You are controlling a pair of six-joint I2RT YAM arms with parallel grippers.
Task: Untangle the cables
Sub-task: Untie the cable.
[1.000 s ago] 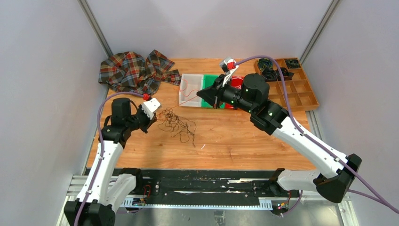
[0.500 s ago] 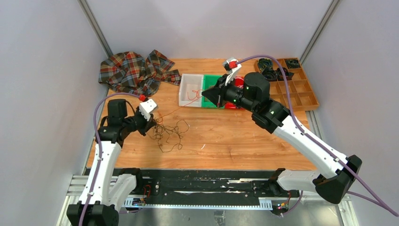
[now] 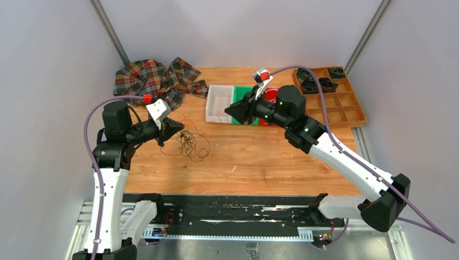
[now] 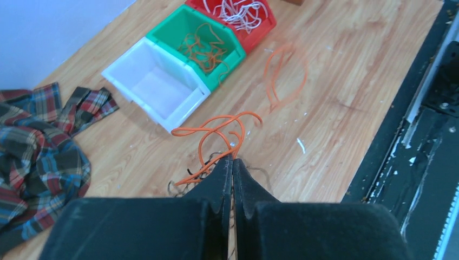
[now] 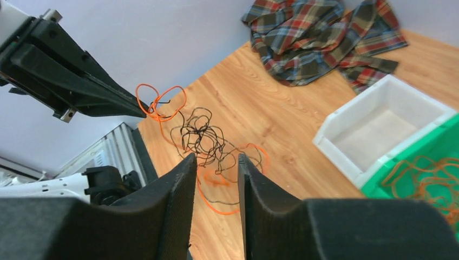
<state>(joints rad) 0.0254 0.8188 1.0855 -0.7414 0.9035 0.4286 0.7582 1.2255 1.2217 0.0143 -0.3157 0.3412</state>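
Top external view: across the wooden bench (image 3: 270,162), the left arm has swung back and up toward the crumpled plaid cloth (image 3: 154,81). It has lifted part of the tangle of thin black and orange cables (image 3: 189,142) near the row of white, green and red plastic bins (image 3: 211,105). The left pincer (image 4: 233,161) is clamped on a looped copper-orange wire (image 4: 216,130), with black strands hanging beneath. The right pincer (image 5: 215,157), shut a second ago, now stands with jaws apart and empty. Its stretched orange strand has gone slack, so it probably needs a fresh grasp. The fingers hide the pinch point, one orange loop is blurred, and I cannot tell whether black and orange remain knotted.
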